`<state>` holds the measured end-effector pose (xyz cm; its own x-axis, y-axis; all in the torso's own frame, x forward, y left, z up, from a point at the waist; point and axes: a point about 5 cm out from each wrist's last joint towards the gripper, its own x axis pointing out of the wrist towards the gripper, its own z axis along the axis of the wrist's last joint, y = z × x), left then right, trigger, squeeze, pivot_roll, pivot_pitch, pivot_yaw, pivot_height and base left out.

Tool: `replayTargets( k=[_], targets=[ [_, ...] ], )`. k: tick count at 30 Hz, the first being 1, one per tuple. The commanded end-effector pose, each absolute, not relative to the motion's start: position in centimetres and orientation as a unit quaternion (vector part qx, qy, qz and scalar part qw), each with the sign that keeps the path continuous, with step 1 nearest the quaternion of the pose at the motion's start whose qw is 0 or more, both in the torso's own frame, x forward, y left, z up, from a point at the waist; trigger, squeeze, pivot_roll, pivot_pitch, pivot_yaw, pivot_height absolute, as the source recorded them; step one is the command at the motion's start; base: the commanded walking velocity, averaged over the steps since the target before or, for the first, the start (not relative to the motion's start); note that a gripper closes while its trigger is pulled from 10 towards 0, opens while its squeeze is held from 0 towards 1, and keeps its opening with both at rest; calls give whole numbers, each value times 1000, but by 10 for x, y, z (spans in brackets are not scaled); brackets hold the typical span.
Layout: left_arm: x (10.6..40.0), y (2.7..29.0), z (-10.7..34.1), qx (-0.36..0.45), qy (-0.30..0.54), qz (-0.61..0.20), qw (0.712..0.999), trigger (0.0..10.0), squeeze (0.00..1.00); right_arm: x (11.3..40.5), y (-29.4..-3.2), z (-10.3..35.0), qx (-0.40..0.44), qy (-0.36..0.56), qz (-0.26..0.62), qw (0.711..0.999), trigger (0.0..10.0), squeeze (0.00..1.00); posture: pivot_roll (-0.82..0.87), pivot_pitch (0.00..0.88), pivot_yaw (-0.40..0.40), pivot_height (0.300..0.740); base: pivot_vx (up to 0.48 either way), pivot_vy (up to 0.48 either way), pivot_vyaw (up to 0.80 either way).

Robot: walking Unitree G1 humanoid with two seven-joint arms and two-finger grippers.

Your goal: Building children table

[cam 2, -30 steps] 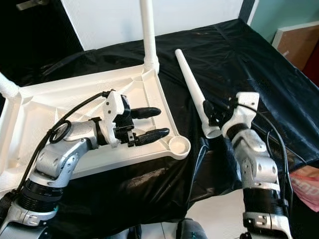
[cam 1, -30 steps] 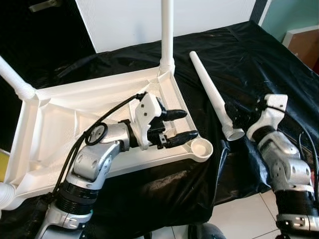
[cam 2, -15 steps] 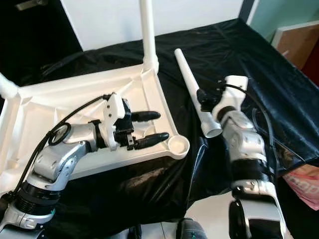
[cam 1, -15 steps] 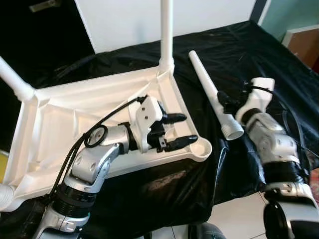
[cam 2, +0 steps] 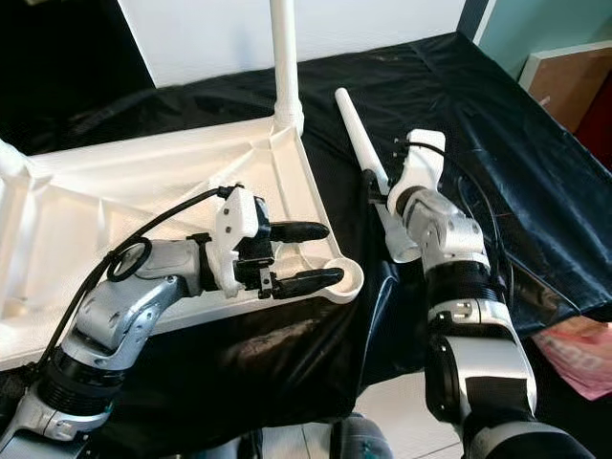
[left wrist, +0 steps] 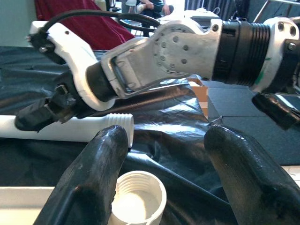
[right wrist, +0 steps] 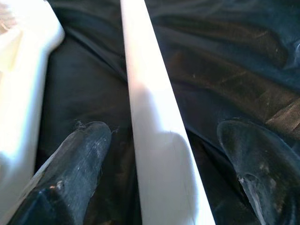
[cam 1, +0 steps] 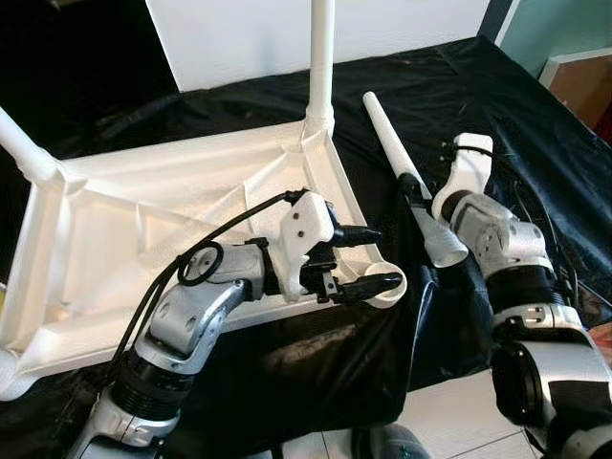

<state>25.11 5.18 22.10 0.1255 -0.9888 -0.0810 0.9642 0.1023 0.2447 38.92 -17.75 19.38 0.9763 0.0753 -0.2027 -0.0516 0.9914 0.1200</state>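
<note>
Black cloth [cam 1: 497,105]: loose leg [cam 1: 406,177] between right pincer [right wrist: 164,154] fingers.

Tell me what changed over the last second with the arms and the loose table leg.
The right gripper slid up the loose leg from its threaded end; its open fingers straddle it. The left gripper moved right to the corner socket. The upturned tabletop stayed put.

We seem to be in a room of a home, set up for assembly work: a crinkled black plastic sheet [cam 1: 497,105] drapes a raised surface, pale glossy floor tiles [cam 1: 459,421] lie below, and a white wall panel [cam 1: 239,38] and teal wall [cam 1: 564,29] stand behind.
</note>
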Motion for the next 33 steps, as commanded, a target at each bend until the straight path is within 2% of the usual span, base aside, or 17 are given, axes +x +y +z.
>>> replayTargets(
  k=[1,4,5,11,12,13,17,18,19,20,21,25,26,33],
  targets=[
    [247,49,223,132,-60,-667,730,10000,0,389,-180,185,48,131,21,990,10000,0,34,246,-21,740,0,0,0],
    [247,49,223,134,-61,-667,730,10000,0,390,-180,185,47,135,18,990,10000,0,34,246,-21,740,0,0,0],
    [250,47,225,125,-60,-656,742,10000,0,391,-180,186,50,152,17,987,10000,0,36,315,-27,740,0,0,0],
    [253,41,231,110,-59,-641,757,10000,0,398,-177,197,84,212,7,974,10000,0,36,359,-29,740,0,0,0],
    [253,40,231,110,-59,-642,757,10000,0,399,-176,202,105,230,3,968,8392,0,37,362,-29,740,0,0,0],
    [253,40,232,110,-60,-642,757,10000,0,401,-176,206,122,244,-1,962,7882,0,37,364,-28,740,0,0,0],
    [253,39,232,109,-60,-641,757,10000,0,401,-175,208,136,256,-2,957,8039,0,37,365,-28,740,0,0,0],
    [254,39,233,109,-60,-640,758,10000,0,402,-174,210,149,273,-4,951,10000,0,37,365,-28,740,0,0,0],
    [255,39,233,108,-61,-638,760,10000,0,402,-173,211,163,293,-4,942,6000,0,34,362,-30,740,0,0,0],
    [255,39,233,108,-61,-638,760,10000,0,402,-173,211,163,293,-4,942,6000,0,34,362,-30,740,0,0,0],
    [255,39,234,107,-62,-636,762,10000,0,402,-173,215,166,304,-1,938,9333,0,31,362,-32,740,0,0,0],
    [256,38,235,106,-63,-635,763,10000,0,403,-173,217,167,309,1,936,9333,0,30,361,-33,740,0,0,0],
    [257,38,236,104,-66,-631,766,10000,0,403,-173,219,159,318,6,934,0,0,30,349,-37,740,0,0,0],
    [261,38,239,103,-73,-616,778,10000,0,404,-172,225,125,311,17,942,0,0,33,315,-48,740,0,0,0]
  ],
)
